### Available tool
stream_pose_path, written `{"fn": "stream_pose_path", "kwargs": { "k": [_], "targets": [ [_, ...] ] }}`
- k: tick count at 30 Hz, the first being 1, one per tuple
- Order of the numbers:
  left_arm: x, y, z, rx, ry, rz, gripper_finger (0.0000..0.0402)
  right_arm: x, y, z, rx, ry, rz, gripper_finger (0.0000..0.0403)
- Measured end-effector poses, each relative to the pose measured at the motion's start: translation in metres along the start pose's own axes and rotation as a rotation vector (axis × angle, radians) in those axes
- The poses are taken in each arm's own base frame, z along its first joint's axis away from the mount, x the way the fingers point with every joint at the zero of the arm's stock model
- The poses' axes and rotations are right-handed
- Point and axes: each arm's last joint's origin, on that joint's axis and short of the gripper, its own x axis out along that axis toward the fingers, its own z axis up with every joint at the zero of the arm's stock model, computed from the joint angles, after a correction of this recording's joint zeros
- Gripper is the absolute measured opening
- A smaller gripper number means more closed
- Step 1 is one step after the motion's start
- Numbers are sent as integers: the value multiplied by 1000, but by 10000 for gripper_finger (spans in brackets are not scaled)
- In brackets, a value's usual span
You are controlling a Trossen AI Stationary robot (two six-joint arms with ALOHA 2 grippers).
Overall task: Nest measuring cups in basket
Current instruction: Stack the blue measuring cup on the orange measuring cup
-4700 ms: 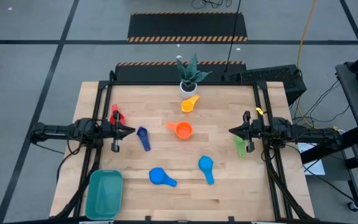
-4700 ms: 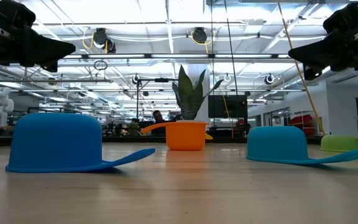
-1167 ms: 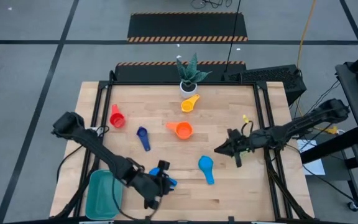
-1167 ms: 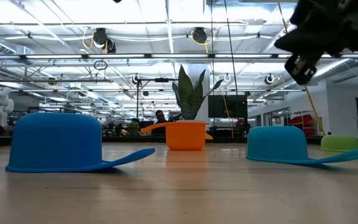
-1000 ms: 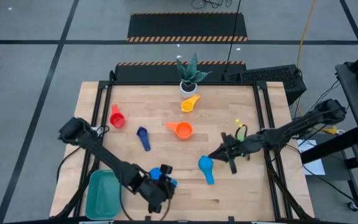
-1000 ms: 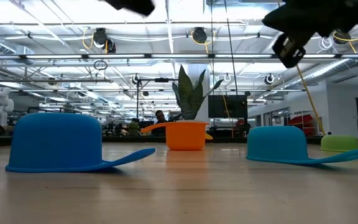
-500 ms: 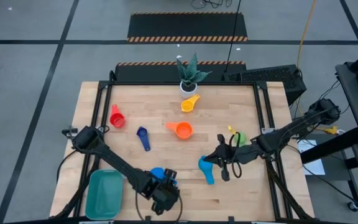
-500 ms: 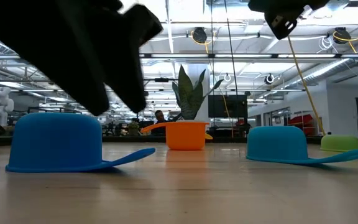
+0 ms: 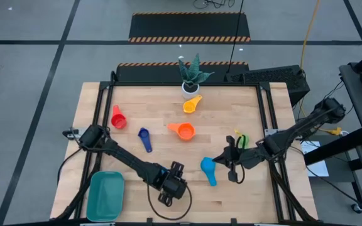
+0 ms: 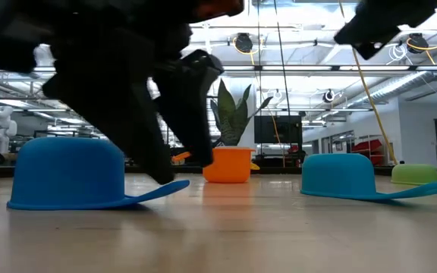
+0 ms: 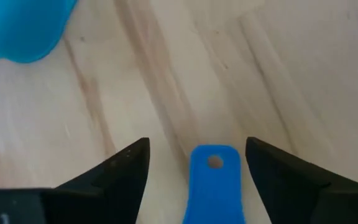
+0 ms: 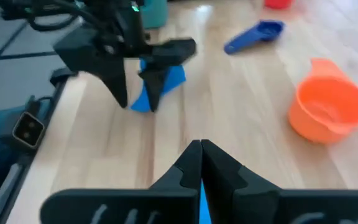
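basket (image 9: 105,195) is sitting at the near left corner, holding no cups. left gripper (image 11: 197,163) is hanging with jaws spread astride the flat handle of a blue cup (image 10: 70,173), lying mouth-down just right of the basket. light, stiff, probably slick plastic; the thin handle looks the best hold. right gripper (image 12: 201,152), pressed together, is hovering by the light blue cup (image 9: 207,168).

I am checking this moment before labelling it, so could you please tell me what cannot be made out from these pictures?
- High view: the left gripper covers the blue cup it works over; the cup's bowl is hidden.
- Left wrist view: only that cup's handle shows between the open fingers; the picture's edge cuts the rest.
- Low view: the left arm blocks part of the orange cup.
- Right wrist view: the shut right gripper hides the light blue cup below it.
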Motion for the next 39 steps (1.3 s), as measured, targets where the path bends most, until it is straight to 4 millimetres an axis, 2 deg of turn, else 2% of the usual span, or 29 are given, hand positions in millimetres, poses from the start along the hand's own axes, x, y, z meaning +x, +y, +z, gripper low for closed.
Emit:
{"fn": "stream_pose_path", "kwargs": {
  "k": [10,15,26,31,36,39],
  "targets": [
    [24,2,-7,-26,67,4,273,-9,9,-2,4,-26,19,0],
    [25,2,-9,-52,80,3,266,-9,9,-2,-8,-48,-14,0],
    [27,1,-11,-91,98,-14,128,-8,9,1,-1,-82,-39,0],
    [23,0,-10,-93,90,-14,128,-8,10,4,-21,-119,-41,0],
    [15,-2,-8,-70,75,-5,145,-8,10,4,-30,-118,-41,0],
    [8,-1,-8,-54,70,-5,137,-8,10,5,-33,-122,-42,0]
  ]
}}
